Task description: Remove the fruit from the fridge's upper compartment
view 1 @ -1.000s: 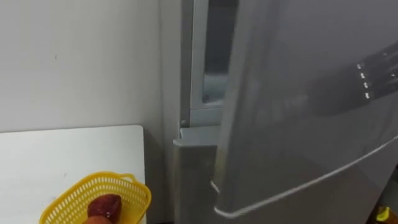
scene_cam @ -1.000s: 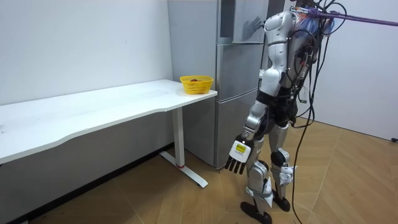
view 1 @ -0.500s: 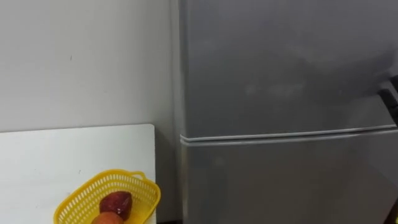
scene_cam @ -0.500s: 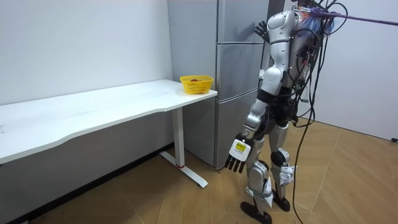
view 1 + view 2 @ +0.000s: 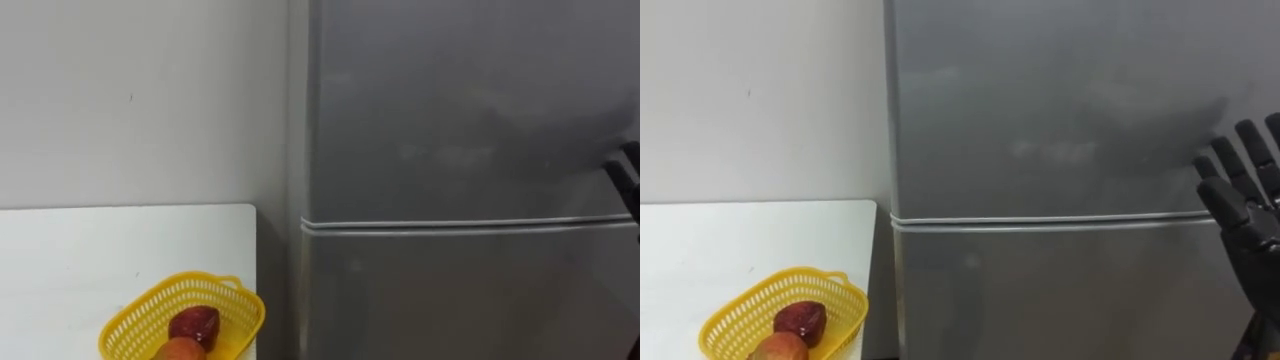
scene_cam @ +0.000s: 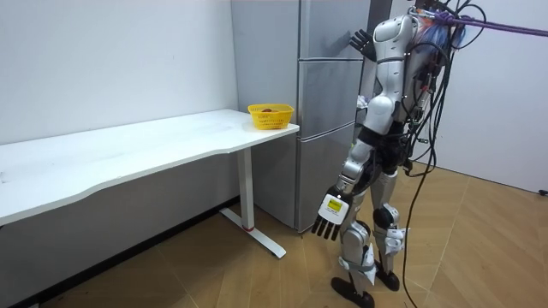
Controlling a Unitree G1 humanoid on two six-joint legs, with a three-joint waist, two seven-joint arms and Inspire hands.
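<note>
1. At far left, on the white table [image 5: 100, 250], a yellow basket [image 5: 225, 290] holds a dark red fruit [image 5: 194, 324] touching an orange fruit [image 5: 180, 351]. These are probably the fetched goods: light, firm, smooth and easily bruised, so best cupped round the middle.
2. Centre: the fridge's grey, glossy upper door [image 5: 460, 110] is closed.
3. Rightward, the right hand [image 5: 1245, 215] is raised before that door with its fingers straight and spread. The left hand [image 6: 327, 214] hangs relaxed and empty.

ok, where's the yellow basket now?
Lower left of both eye views: the yellow basket sits on the white table, at the corner nearest the fridge.
</note>
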